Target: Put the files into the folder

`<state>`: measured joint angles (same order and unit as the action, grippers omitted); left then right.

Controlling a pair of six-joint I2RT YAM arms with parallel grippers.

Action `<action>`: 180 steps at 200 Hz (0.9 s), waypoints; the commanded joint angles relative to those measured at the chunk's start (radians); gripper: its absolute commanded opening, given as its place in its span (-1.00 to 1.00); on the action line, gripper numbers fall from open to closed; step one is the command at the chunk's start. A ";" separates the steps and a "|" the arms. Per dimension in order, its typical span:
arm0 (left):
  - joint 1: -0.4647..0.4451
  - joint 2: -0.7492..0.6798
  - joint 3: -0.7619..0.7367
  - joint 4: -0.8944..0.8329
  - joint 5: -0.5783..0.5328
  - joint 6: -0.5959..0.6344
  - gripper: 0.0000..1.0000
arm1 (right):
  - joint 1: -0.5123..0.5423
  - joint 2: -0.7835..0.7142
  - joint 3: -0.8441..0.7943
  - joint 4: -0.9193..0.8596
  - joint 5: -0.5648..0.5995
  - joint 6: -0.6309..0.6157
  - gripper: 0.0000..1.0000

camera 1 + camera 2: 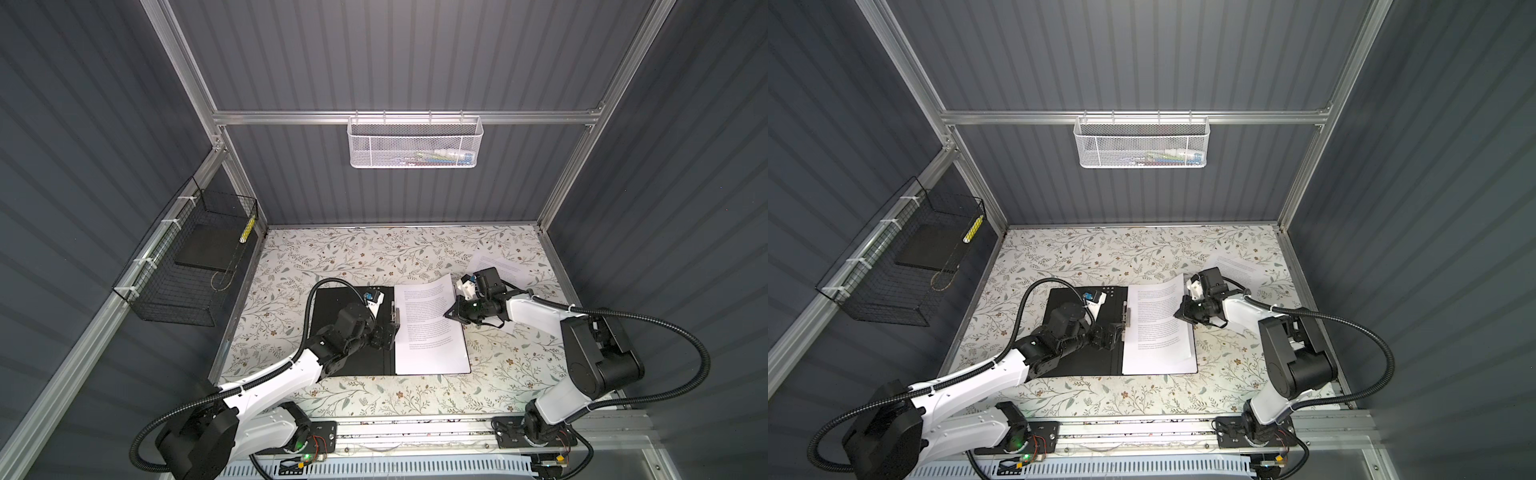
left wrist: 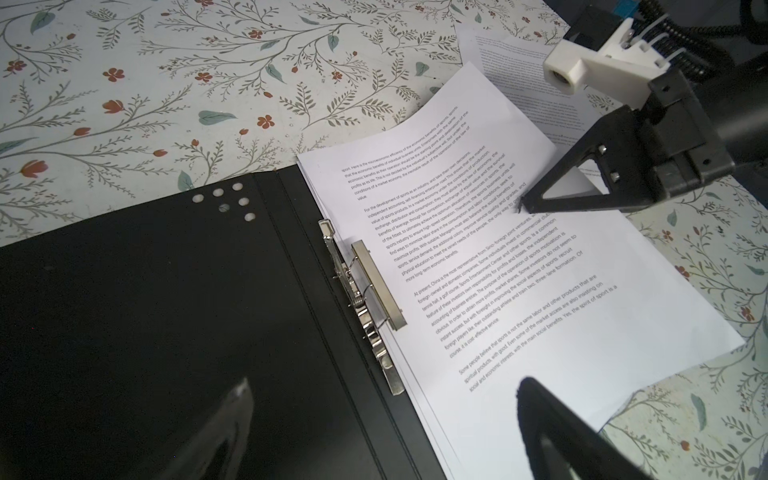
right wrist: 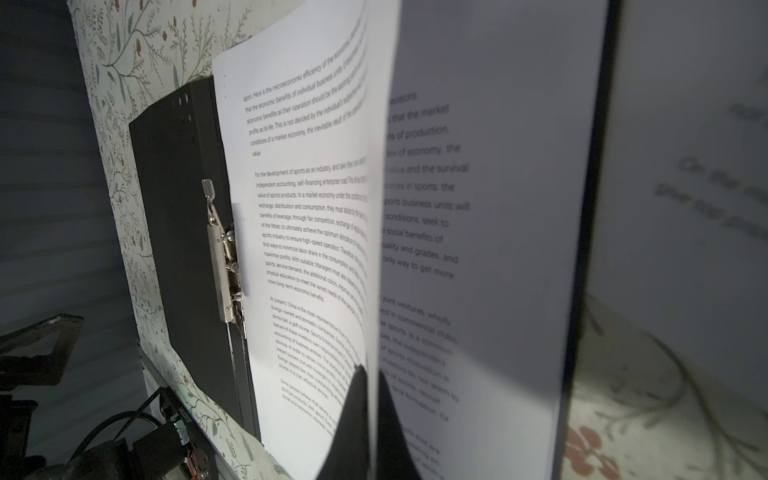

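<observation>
Several files (image 1: 430, 332) lie stacked on the right half of the open folder (image 1: 370, 361), black inside up, mid-bench (image 1: 332, 249), w/ their left edges by the metal spine clip (image 2: 365, 291). Right end effector (image 1: 449, 314) is pinched shut on the top sheet (image 3: 299, 187) at its right edge, holding that edge raised; the far corner curls up. Left end effector (image 2: 386, 386) hangs over the spine, jaws spread wide, gripping nothing. One more printed sheet (image 1: 498, 266) lies on the bench beyond, partly under the right arm.
</observation>
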<state>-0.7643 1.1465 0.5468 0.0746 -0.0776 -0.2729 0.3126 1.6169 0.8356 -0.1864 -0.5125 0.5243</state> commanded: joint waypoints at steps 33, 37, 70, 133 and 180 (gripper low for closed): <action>0.000 0.013 0.016 0.002 0.013 -0.009 0.99 | 0.016 0.009 -0.032 0.012 -0.008 0.019 -1.00; 0.000 0.013 0.015 0.002 0.014 -0.010 0.99 | 0.017 0.009 -0.033 0.014 -0.008 0.021 -1.00; 0.000 0.015 0.017 0.002 0.014 -0.009 0.99 | 0.023 0.014 -0.036 0.020 -0.008 0.028 -1.00; 0.001 0.012 0.018 0.000 0.015 -0.010 0.99 | 0.031 0.014 -0.047 0.049 -0.017 0.057 -1.00; 0.001 0.010 0.019 -0.002 0.016 -0.011 0.99 | 0.046 0.021 -0.050 0.064 -0.018 0.072 -0.99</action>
<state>-0.7643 1.1549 0.5468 0.0742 -0.0742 -0.2733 0.3458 1.6234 0.7959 -0.1329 -0.5167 0.5819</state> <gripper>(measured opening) 0.996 0.043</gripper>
